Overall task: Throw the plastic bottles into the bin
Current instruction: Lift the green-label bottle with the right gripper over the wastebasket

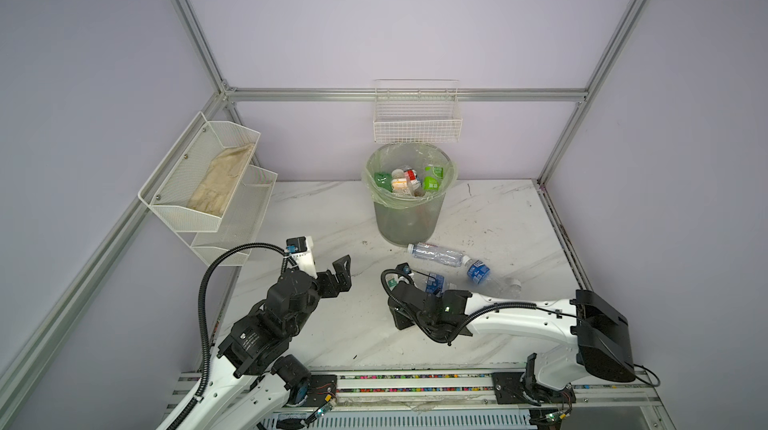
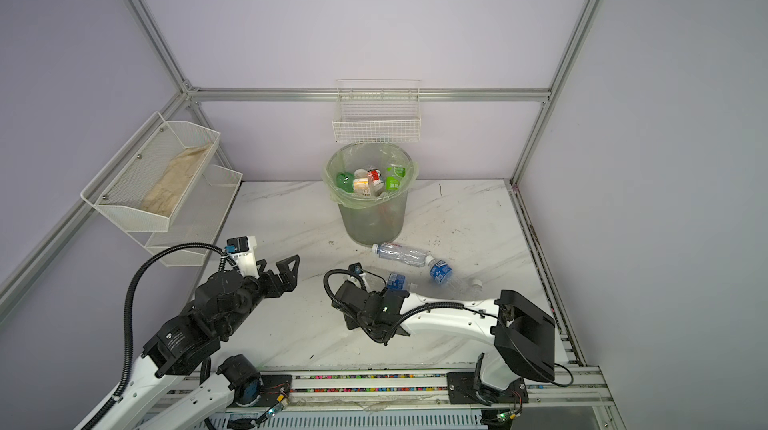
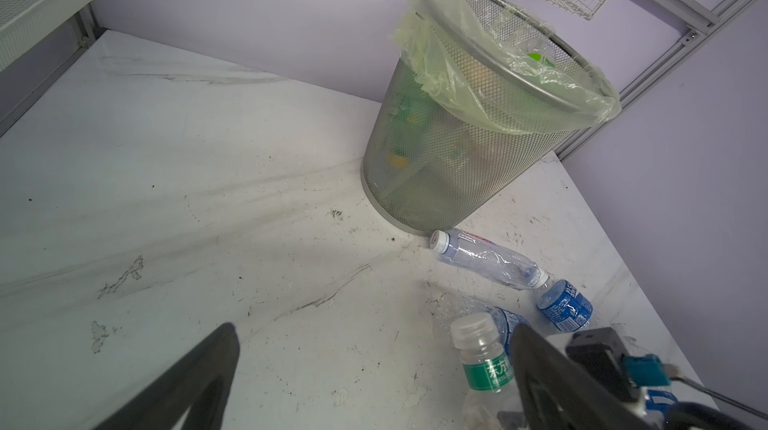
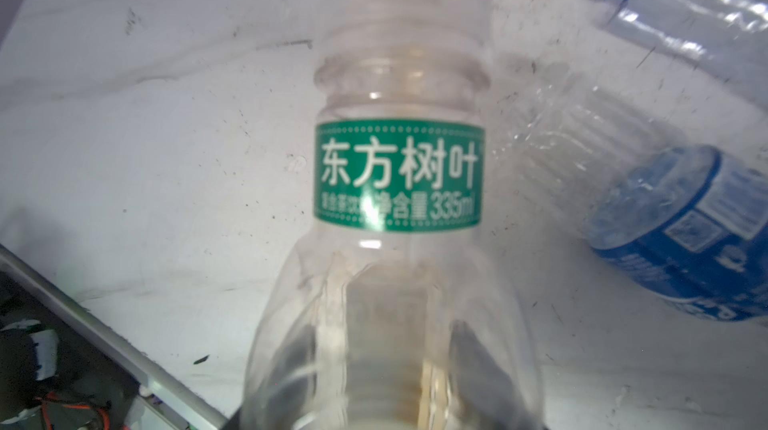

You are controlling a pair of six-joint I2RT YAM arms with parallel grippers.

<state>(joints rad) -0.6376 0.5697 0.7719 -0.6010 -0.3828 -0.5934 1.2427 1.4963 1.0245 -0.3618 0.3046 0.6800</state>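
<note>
A green-labelled bottle (image 4: pixel 399 182) is seen clamped in the jaws of the right gripper (image 4: pixel 374 386), the bin (image 1: pixel 409 220) at twelve o'clock of it. The jaws of the left gripper (image 1: pixel 340 274) are spread wide apart.

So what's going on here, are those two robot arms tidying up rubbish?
Yes, they are clearing plastic bottles into the mesh bin with the green liner, which already holds several bottles. The right arm's fingers are closed on a clear bottle with a green label, down near the marble table. The left arm's fingers are wide open and empty, hovering nearby. More lie on the table near the bin, among them a crushed clear one and two with blue labels.
</note>
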